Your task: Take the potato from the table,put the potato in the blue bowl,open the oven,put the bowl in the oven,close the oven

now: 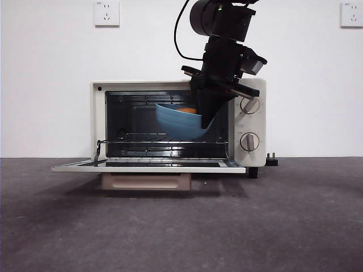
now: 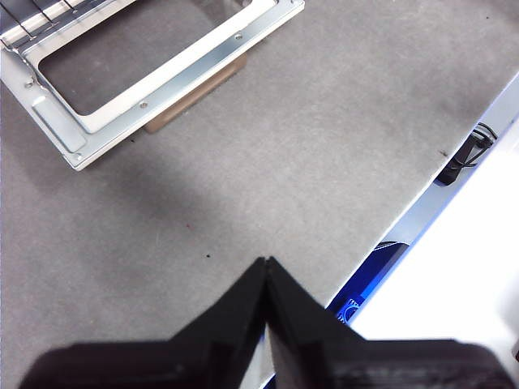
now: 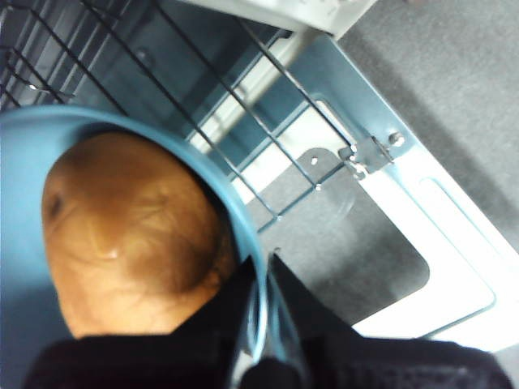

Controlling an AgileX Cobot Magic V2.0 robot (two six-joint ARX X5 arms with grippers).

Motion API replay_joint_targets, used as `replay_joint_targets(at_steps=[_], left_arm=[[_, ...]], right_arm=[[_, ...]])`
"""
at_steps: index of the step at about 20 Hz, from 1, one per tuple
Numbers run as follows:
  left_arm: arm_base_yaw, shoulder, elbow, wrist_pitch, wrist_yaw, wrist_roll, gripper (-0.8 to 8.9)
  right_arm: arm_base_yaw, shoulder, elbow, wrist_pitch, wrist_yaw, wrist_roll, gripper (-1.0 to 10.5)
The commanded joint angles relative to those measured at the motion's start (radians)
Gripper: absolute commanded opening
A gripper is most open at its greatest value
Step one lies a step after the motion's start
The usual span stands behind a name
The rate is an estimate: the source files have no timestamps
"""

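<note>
The cream-white oven stands with its door dropped flat open. My right gripper comes down from above and is shut on the rim of the blue bowl, holding it tilted in the oven's mouth, above the wire rack. The orange-brown potato lies inside the blue bowl, close to my right gripper; the front view shows only its top. My left gripper is shut on nothing, hovering over bare table near the open door's corner.
Two round knobs sit on the oven's right panel. A black plug lies behind the oven at the right. The door's beige handle hangs under its front edge. The table's edge runs near my left gripper. Wall sockets sit high behind.
</note>
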Motion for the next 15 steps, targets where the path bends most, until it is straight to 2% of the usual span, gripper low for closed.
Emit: replay_joint_targets(at_steps=[1, 3, 6, 15], left_arm=[[-0.002, -0.004, -0.006, 0.005, 0.004, 0.0, -0.06], [-0.002, -0.004, -0.006, 0.005, 0.004, 0.0, -0.06], [-0.002, -0.004, -0.006, 0.003, 0.004, 0.0, -0.06], [-0.002, -0.005, -0.006, 0.0, 0.004, 0.001, -0.06]], right_arm=[[0.0, 0.012, 0.0, 0.036, 0.008, 0.011, -0.1], [0.001, 0.012, 0.0, 0.07, 0.002, 0.005, 0.1], [0.001, 0.012, 0.001, 0.086, -0.007, -0.012, 1.7], [0.002, 0.011, 0.029, 0.091, -0.008, -0.018, 1.7]])
